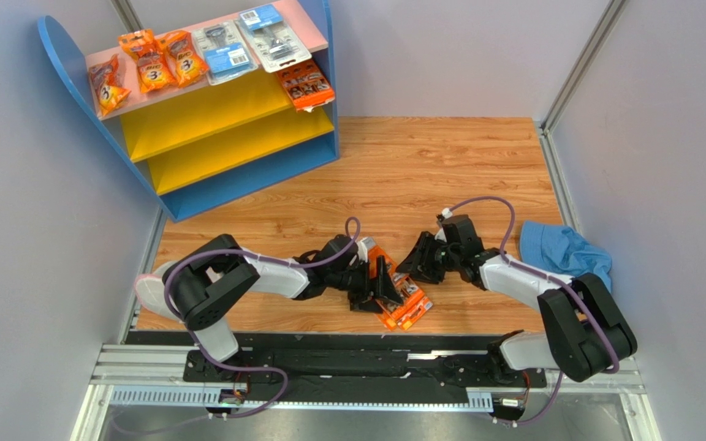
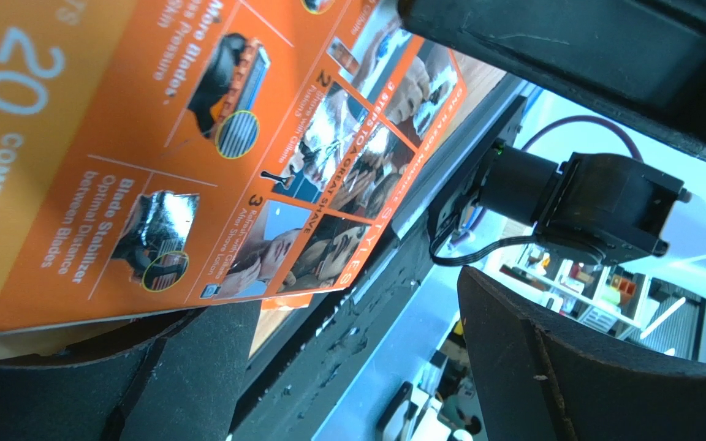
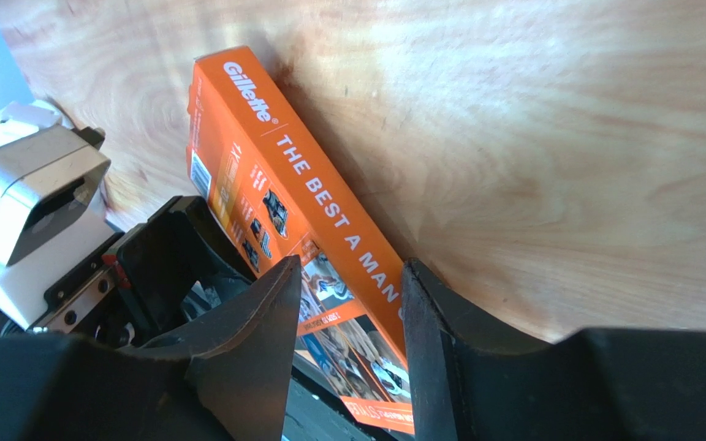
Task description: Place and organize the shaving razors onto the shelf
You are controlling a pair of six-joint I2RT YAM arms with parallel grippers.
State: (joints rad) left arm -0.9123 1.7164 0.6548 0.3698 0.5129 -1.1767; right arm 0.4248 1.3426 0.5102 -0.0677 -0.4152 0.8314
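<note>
Overhead, the wooden table (image 1: pixel 440 175) has the three-tier blue-sided shelf (image 1: pixel 237 184) at its far left, with orange bags and clear blister packs (image 1: pixel 209 50) across the pink top board. A wide orange razor card (image 1: pixel 409 305) lies near the front edge, its long axis running diagonally from far-left to near-right. Only the wrist views show its print, the left its illustrated back and the right its narrow lettered side, tilted up on edge. The left jaws are spread wide beside the card, gripping nothing; the right jaws stand partly apart with its edge in their gap, and I cannot tell whether they pinch it.
</note>
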